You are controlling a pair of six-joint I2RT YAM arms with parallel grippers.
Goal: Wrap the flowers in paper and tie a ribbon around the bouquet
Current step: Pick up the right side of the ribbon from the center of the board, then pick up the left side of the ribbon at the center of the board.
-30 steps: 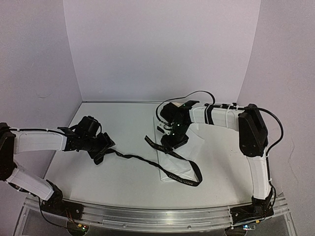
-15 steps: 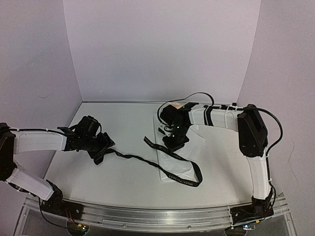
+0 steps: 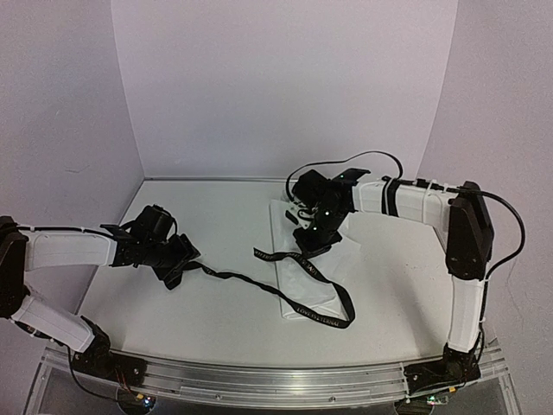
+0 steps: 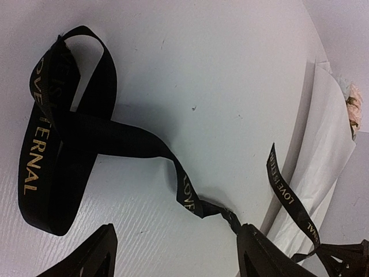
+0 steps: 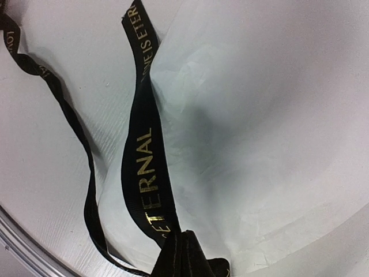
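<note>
Overhead, the white table [image 3: 216, 216] is boxed in by plain pale lilac walls [image 3: 285, 86] behind and on both sides, and a metal rail [image 3: 285, 380] runs along its near edge, where the two arms are bolted.

The bouquet [image 3: 307, 290] lies flat on the table right of the middle, its length running from the near edge toward the far edge. The black ribbon [image 3: 233, 278] with pale lettering trails from the table's left half across to the bouquet, loops around the bouquet's near end and comes back up over the paper.

The right end effector [image 3: 313, 248] is down over the bouquet's far half with its fingers pressed together, pinching the ribbon. In the right wrist view the ribbon [image 5: 144, 167] rises across the crinkled white paper [image 5: 259, 144] and bunches into the closed tips at the bottom edge of the view.

The left end effector [image 3: 177, 264] sits low near the table's left edge with its fingers spread wide. From its own camera the left end effector [image 4: 176, 254] has a folded loop of ribbon [image 4: 63, 150] lying on the table just ahead of it, not gripped; one strand runs close past one finger toward the bouquet [image 4: 323, 156].

The paper cone is the only container. Peach flowers [image 4: 353, 107] show at its wide end, which points toward the far edge.
</note>
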